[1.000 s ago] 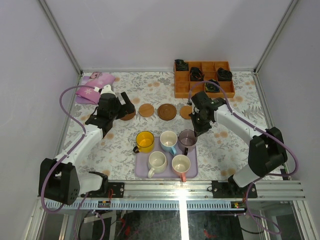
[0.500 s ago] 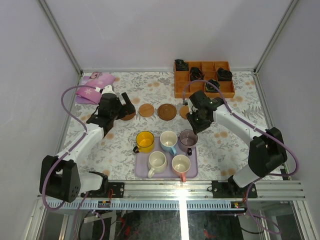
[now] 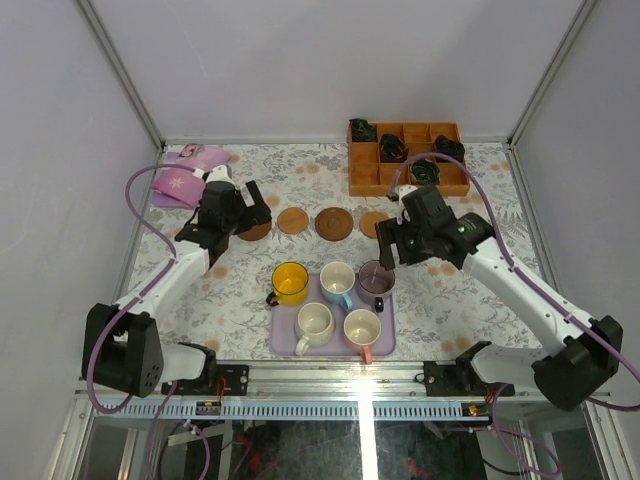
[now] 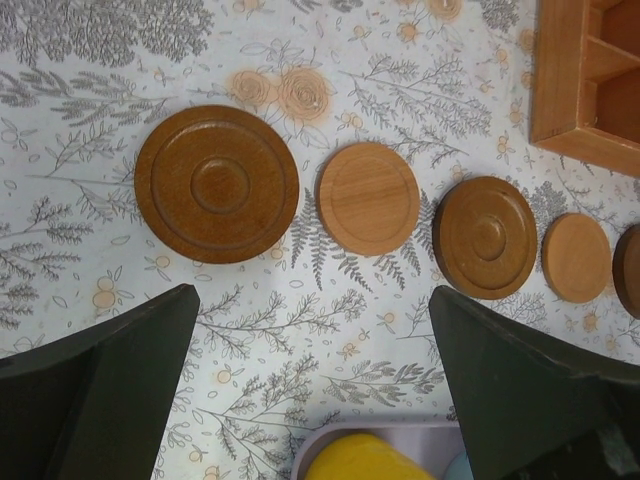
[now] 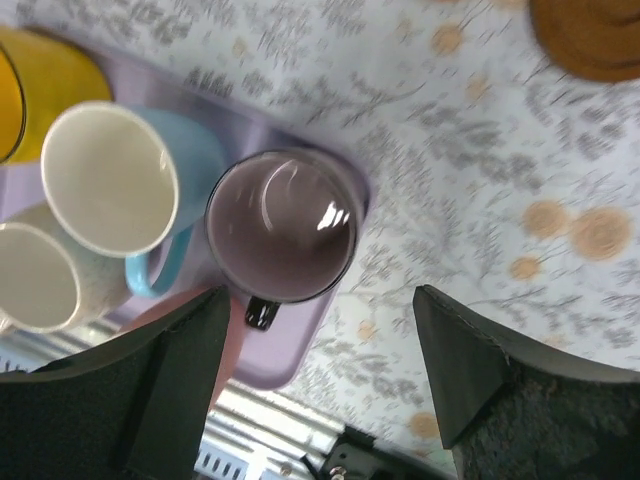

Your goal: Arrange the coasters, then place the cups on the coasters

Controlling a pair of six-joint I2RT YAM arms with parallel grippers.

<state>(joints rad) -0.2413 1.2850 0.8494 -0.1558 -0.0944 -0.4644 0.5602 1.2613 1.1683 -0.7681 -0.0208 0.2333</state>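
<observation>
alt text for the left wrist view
Round brown wooden coasters lie in a row on a floral tablecloth, dark grooved and lighter plain ones alternating. The open jaws of the left gripper frame the bottom corners.

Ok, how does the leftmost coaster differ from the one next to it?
The leftmost coaster is dark brown; its neighbour is light tan. The leftmost coaster has ringed grooves; the neighbour is plain inside its rim. In the left wrist view the leftmost coaster looks wider than the neighbour. Both are round, lie flat, and have nothing on them.

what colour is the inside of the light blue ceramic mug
Pale cream-white inside the light blue ceramic mug; clearest in the right wrist view.
</observation>
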